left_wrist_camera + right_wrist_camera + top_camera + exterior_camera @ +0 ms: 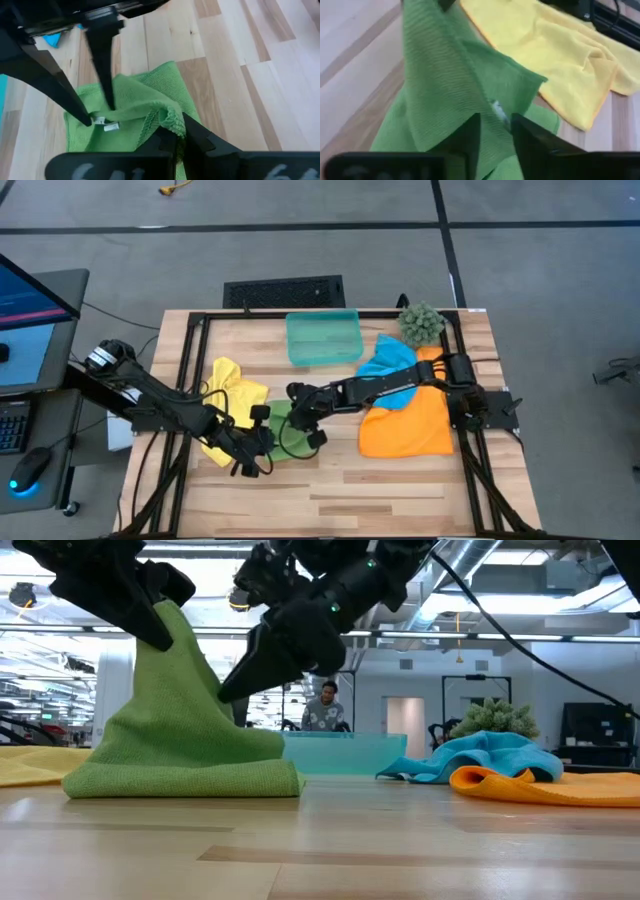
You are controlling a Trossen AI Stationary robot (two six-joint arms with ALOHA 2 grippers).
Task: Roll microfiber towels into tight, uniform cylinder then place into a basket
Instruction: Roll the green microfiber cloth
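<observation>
Right now both arms meet over the green towel (283, 428), mid-table between the yellow towel (232, 385) and the orange towel (405, 430). Left gripper (176, 145) is clenched on an upper edge of the green cloth, holding it up in a peak; low view shows the cloth tented w/ its base on the wood. Right gripper (495, 132) has its fingers closing round a hem near the small white label, gap narrow; prob. pinching fabric, but hard to be sure it has bitten yet.

Blue towel (388, 360) lies partly on the orange one, by the plant ball (421, 323). Teal basket (322, 338) sits at the far edge of the table, no towel in it.

Step in hand, as I read it: get a two-point hold on the green towel so it can be spread flat before rolling. To do it well: confirm right fingers have a single layer at the hem, not a bunch; keep both holds on one edge, then pull apart evenly & lay it down w/o creases. Keep it off the yellow cloth just beside
</observation>
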